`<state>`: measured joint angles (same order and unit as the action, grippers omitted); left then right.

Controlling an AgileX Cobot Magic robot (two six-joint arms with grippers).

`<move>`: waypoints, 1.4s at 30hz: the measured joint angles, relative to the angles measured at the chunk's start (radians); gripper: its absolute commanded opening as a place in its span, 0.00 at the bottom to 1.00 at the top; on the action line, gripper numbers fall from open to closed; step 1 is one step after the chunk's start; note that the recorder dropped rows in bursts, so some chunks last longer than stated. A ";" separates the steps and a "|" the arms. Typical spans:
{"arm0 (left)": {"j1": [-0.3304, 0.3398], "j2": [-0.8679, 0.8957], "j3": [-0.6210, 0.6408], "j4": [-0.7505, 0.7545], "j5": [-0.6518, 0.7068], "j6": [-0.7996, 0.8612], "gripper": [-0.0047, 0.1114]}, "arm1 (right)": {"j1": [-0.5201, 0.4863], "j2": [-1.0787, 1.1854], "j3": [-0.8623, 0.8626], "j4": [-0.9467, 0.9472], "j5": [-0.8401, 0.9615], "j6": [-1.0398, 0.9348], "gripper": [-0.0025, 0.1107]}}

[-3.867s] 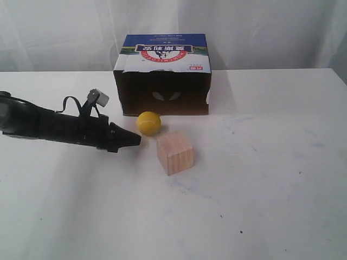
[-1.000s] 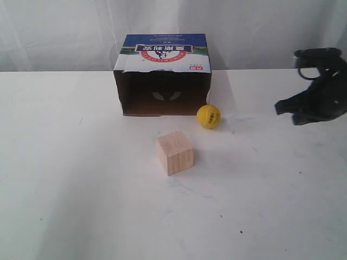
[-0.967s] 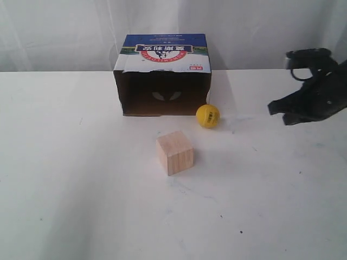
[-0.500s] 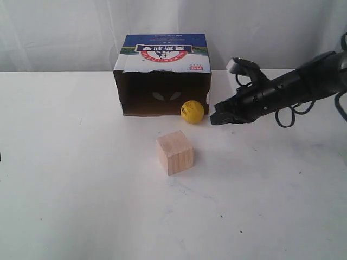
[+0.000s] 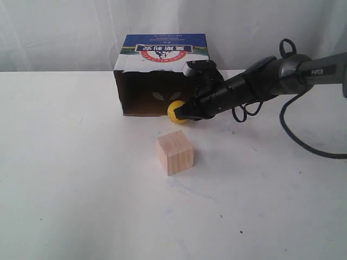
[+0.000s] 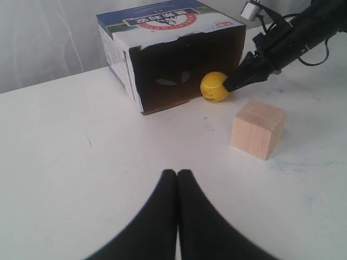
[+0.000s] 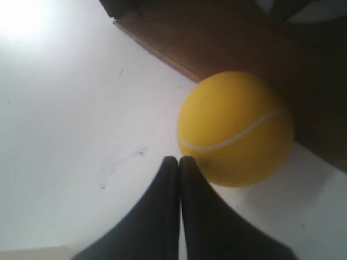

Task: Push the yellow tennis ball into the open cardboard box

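The yellow tennis ball (image 5: 175, 112) (image 6: 213, 86) (image 7: 236, 127) rests at the mouth of the open cardboard box (image 5: 162, 54) (image 6: 173, 27) (image 7: 217, 38), near the opening's right end. My right gripper (image 5: 184, 111) (image 6: 230, 86) (image 7: 179, 160) is shut, its tip against the ball's right side. My left gripper (image 6: 177, 173) is shut and empty, high over the table well back from the box, and it does not show in the exterior view.
A pale wooden cube (image 5: 175, 153) (image 6: 258, 128) stands on the white table (image 5: 81, 189) in front of the box. The right arm's cable (image 5: 303, 141) trails over the table at the right. White curtains hang behind.
The right arm reached in from the right and pushed the ball leftward along the box front to the opening. Earlier, the left arm withdrew out of the exterior view.
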<state>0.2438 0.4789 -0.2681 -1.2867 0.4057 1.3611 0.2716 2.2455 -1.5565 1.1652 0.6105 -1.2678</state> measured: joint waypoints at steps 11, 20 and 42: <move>0.000 0.000 0.000 0.000 0.000 0.000 0.04 | 0.000 0.058 -0.179 0.012 -0.046 -0.036 0.02; 0.000 0.000 0.000 0.000 0.002 0.000 0.04 | 0.000 0.024 -0.207 0.006 0.112 -0.037 0.02; 0.000 0.000 0.000 0.000 -0.019 0.029 0.04 | 0.001 -0.220 -0.042 -0.741 0.283 0.788 0.02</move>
<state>0.2438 0.4789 -0.2681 -1.2867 0.3863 1.3897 0.2724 2.0258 -1.5988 0.4243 0.8933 -0.4794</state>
